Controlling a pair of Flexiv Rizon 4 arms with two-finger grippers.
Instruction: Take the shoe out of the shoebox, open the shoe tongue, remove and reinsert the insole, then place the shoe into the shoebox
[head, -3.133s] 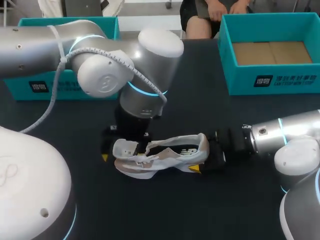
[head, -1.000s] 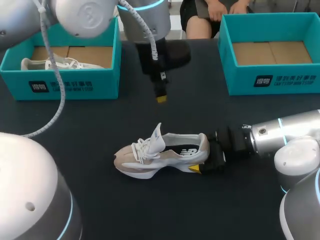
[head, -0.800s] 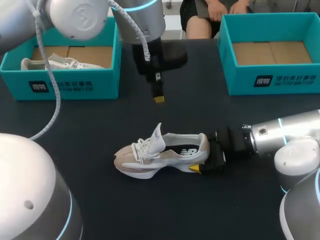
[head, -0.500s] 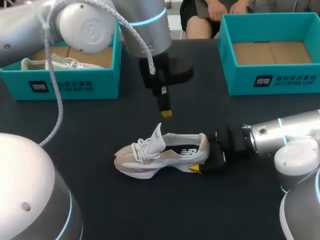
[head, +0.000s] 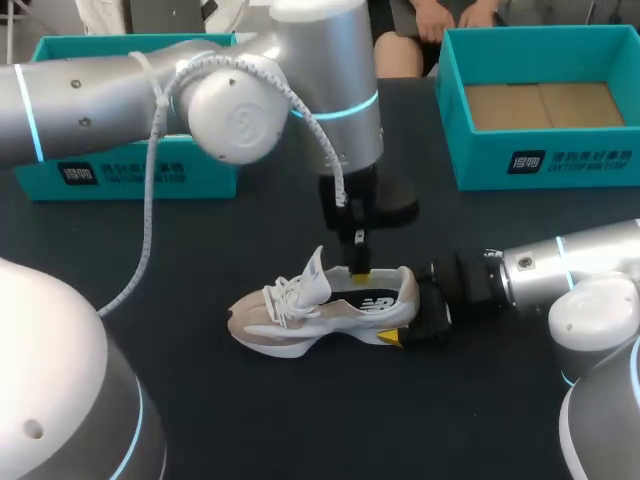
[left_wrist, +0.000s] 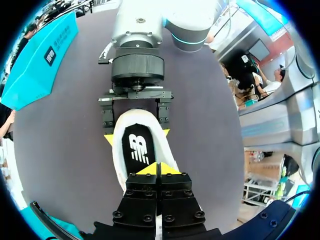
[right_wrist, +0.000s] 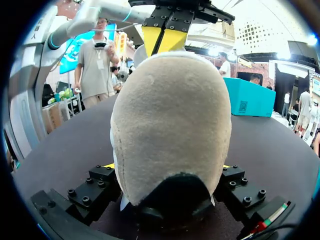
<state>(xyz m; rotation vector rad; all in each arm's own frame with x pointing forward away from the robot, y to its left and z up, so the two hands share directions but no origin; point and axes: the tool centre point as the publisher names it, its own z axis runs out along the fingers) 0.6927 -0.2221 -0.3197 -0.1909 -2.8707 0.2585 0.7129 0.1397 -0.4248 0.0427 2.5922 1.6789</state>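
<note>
A beige and white shoe (head: 300, 315) lies on its sole mid-table, toe to the left, its tongue (head: 316, 272) standing up. My right gripper (head: 405, 312) is shut on the heel, one finger on each side; in the right wrist view the heel (right_wrist: 170, 125) fills the space between its fingers. My left gripper (head: 359, 268) points straight down, shut and empty, its yellow tips at the shoe's opening. In the left wrist view those tips (left_wrist: 159, 169) hang just over the black insole (left_wrist: 136, 150), with the right gripper (left_wrist: 136, 136) clamping the heel beyond.
A teal shoebox (head: 545, 160) with a bare cardboard floor stands at the back right. A second teal box (head: 120, 175) at the back left is mostly hidden behind my left arm. The dark tabletop (head: 300, 420) in front of the shoe is bare.
My left arm has moved up and across from the toe end to the shoe's opening, its gripper going from open to shut. The shoe and right gripper have not moved.
</note>
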